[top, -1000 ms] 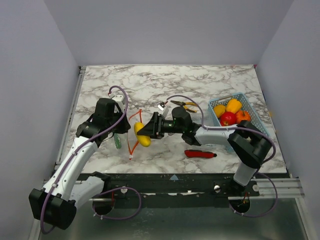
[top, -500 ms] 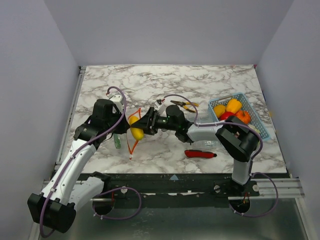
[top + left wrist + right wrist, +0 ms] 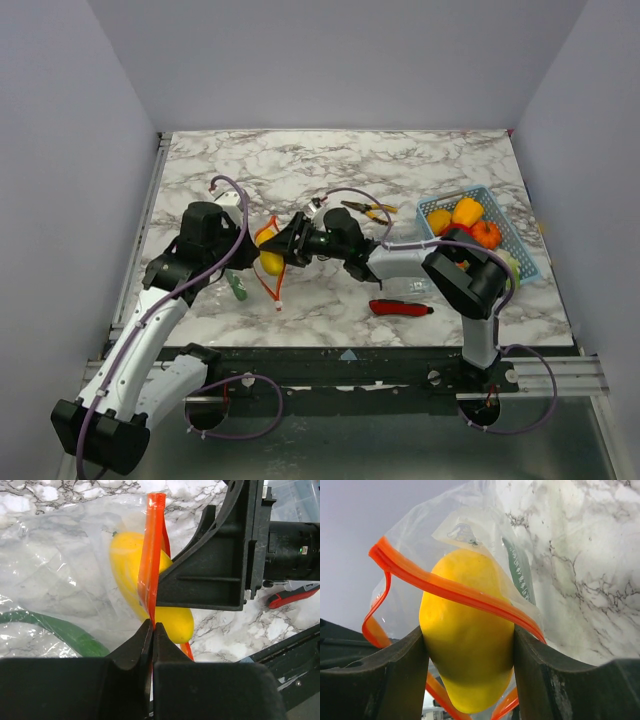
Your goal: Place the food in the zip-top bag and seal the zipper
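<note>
The clear zip-top bag hangs left of centre, its orange-red zipper forming an open loop. My left gripper is shut on one zipper strip and holds the mouth up. My right gripper is shut on a yellow toy pepper, its upper end past the zipper loop in the bag mouth; it also shows in the top view and the left wrist view. A green piece lies inside the bag. More food sits in the basket.
A light blue mesh basket stands at the right. A red-handled knife lies near the front, yellow-handled pliers behind the arms. A clear rigid box shows at the left wrist view's top right.
My right gripper has carried the yellow pepper leftward, further into the bag's open mouth. My left gripper kept hold of the zipper and shifted slightly.
</note>
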`<action>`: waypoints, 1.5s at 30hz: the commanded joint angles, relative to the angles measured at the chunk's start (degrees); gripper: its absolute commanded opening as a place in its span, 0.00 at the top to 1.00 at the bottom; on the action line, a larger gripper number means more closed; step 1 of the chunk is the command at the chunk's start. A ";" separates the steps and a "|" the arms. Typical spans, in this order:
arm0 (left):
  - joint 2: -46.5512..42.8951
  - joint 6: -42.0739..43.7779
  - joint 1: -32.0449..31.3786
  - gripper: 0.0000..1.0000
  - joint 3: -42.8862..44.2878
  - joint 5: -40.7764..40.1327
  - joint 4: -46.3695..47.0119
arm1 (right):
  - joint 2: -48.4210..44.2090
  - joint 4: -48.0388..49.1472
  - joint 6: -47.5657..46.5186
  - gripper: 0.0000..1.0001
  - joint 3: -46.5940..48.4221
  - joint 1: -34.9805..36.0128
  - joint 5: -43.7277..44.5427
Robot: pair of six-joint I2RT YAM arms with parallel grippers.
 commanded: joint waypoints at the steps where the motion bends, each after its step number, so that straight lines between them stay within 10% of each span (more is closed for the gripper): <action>1: -0.82 0.01 -0.20 1.00 -0.32 1.34 1.97 | 0.41 -5.22 -4.45 0.79 3.21 0.56 5.14; 15: -0.06 0.01 -0.24 1.00 -0.09 1.10 1.47 | -0.58 -7.61 -6.35 0.25 4.34 1.09 4.40; 45: -7.55 -0.87 -0.20 1.00 -1.37 -8.16 2.81 | -13.28 -23.41 -20.32 0.37 0.97 2.47 11.44</action>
